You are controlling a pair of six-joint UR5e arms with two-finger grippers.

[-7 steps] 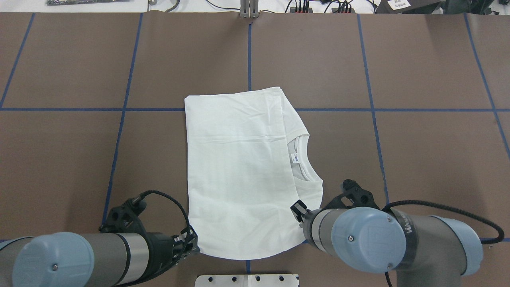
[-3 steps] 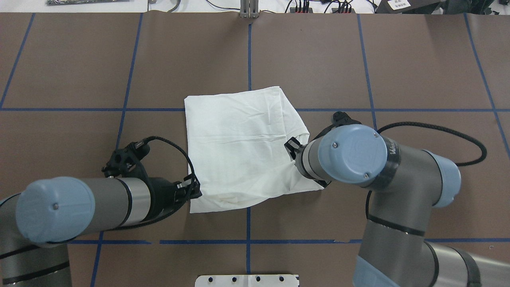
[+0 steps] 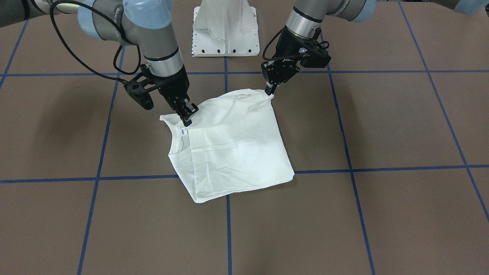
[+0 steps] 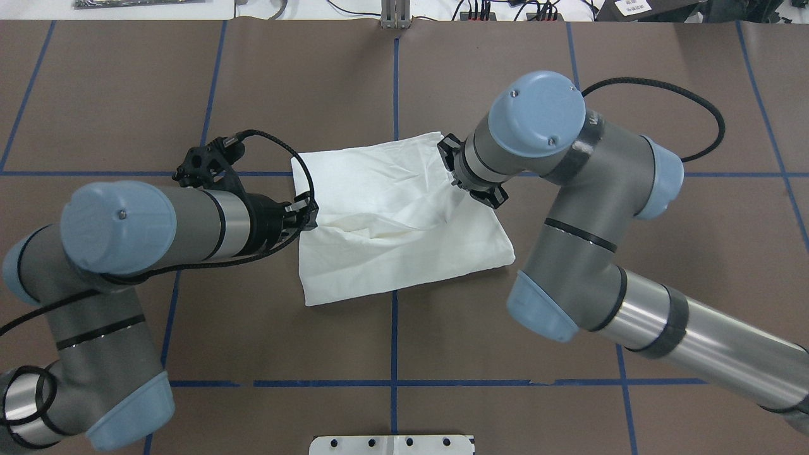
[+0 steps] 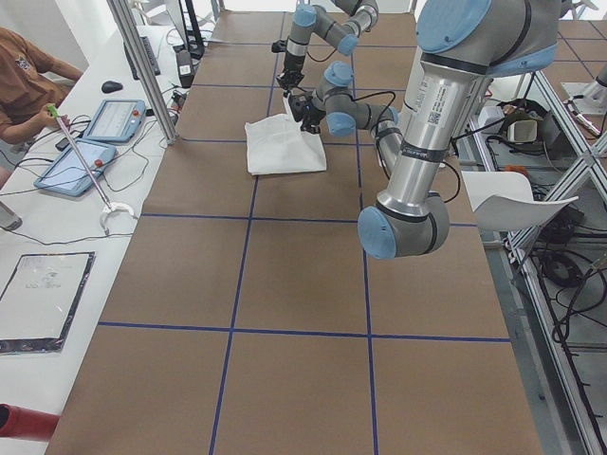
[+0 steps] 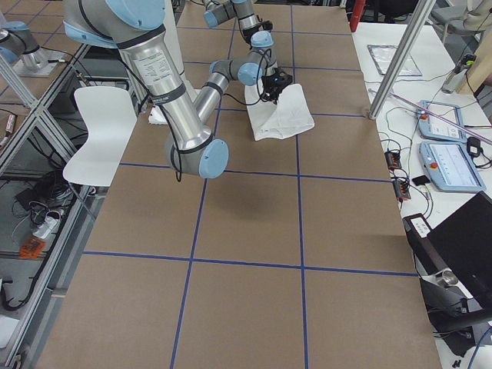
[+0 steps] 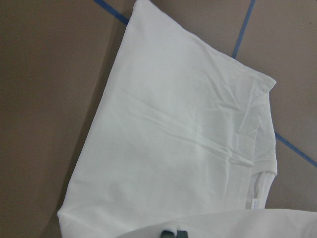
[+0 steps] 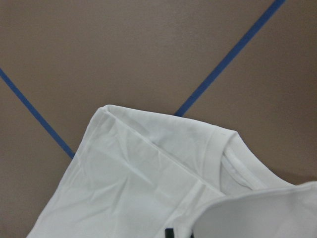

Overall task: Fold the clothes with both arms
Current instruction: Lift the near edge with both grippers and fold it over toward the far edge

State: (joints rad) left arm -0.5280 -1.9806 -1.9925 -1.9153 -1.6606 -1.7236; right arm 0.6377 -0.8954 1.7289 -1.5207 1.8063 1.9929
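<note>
The white shirt [image 4: 404,221] lies partly folded near the table's middle, and its near edge is lifted and carried over the rest. My left gripper [image 4: 308,215] is shut on the lifted edge's left corner; in the front-facing view it [image 3: 270,91] pinches that corner above the table. My right gripper [image 4: 456,172] is shut on the other end of that edge, and shows in the front-facing view [image 3: 186,119] near the ribbed collar and neck label [image 3: 183,132]. Both wrist views look down on the flat part of the shirt [image 7: 188,144] [image 8: 143,183]. Some printed text shows.
The white pedestal base [image 3: 224,26] stands at the robot's side of the table, also in the overhead view [image 4: 392,444]. Blue tape lines [image 4: 394,82] grid the brown table. A desk with tablets [image 5: 90,142] and a person runs along the far side.
Both grippers have moved away from the robot, carrying the shirt's near edge up and over toward its far edge. The collar is now covered in the overhead view.
</note>
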